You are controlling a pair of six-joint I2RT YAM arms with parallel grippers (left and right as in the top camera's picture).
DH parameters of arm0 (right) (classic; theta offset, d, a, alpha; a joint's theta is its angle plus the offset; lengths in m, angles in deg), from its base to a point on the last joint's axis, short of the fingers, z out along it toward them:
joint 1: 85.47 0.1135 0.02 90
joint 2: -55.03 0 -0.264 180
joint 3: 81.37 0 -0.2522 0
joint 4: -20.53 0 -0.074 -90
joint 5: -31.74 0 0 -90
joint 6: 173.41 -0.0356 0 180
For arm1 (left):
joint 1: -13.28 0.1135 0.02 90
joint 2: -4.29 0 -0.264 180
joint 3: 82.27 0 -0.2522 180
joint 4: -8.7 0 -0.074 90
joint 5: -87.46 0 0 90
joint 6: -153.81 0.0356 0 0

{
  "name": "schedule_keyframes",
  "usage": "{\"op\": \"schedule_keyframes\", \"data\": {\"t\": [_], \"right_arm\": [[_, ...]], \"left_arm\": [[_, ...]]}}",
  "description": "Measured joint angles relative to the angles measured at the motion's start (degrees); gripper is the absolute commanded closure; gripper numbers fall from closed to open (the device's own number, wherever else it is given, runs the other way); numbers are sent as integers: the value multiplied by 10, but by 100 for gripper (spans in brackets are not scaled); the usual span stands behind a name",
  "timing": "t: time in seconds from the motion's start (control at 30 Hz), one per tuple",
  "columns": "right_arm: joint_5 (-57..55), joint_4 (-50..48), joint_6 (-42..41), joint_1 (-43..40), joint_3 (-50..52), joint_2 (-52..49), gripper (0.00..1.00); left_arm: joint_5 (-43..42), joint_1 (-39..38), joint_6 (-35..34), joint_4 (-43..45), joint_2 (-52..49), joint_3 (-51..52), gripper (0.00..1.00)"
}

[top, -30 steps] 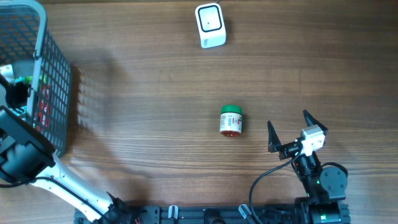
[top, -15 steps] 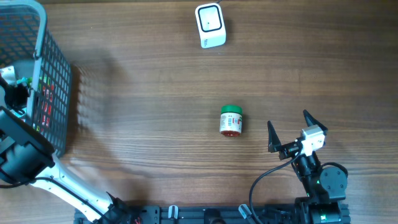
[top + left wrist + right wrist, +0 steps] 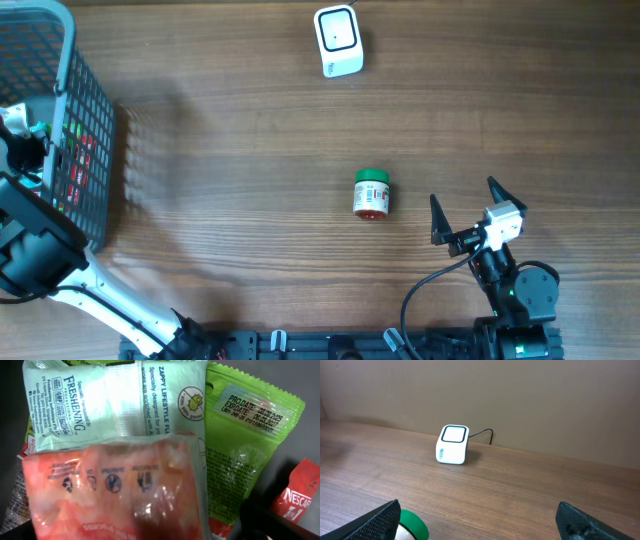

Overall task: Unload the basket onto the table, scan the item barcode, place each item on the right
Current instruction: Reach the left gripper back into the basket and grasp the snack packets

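A small white jar with a green lid [image 3: 372,193] lies on the wooden table near the middle; its lid [image 3: 413,527] shows beside my right gripper's left finger. The white barcode scanner [image 3: 338,40] stands at the far edge, also in the right wrist view [image 3: 453,444]. My right gripper [image 3: 463,192] rests open just right of the jar, holding nothing. My left gripper [image 3: 145,530] is down inside the basket [image 3: 95,120], open over a red translucent packet [image 3: 115,487]; one dark finger [image 3: 272,522] shows at the lower right.
Under the red packet lie a pale green Freshening packet [image 3: 115,400], a bright green pouch [image 3: 245,435] and a red Nescafe sachet [image 3: 297,497]. The left arm [image 3: 40,250] leans over the basket's near wall. The scanner's cable [image 3: 482,434] runs behind it.
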Motion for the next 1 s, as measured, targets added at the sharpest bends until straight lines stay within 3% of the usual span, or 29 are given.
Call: {"op": "schedule_keyframes", "data": {"t": [0.3, 0.4, 0.67, 0.73, 0.8, 1.0], "right_arm": [[0, 0, 0, 0, 0, 0, 0], [0, 0, 0, 0, 0, 0, 0], [0, 0, 0, 0, 0, 0, 0], [0, 0, 0, 0, 0, 0, 0], [0, 0, 0, 0, 0, 0, 0], [0, 0, 0, 0, 0, 0, 0]], "left_arm": [[13, -2, 2, 49, 10, 42, 0], [13, -2, 2, 61, 15, 53, 19], [11, -2, 4, 91, 28, 84, 45], [12, -2, 3, 91, 28, 85, 80], [20, -2, 4, 93, 29, 85, 93], [24, -2, -1, 90, 35, 82, 96]]}}
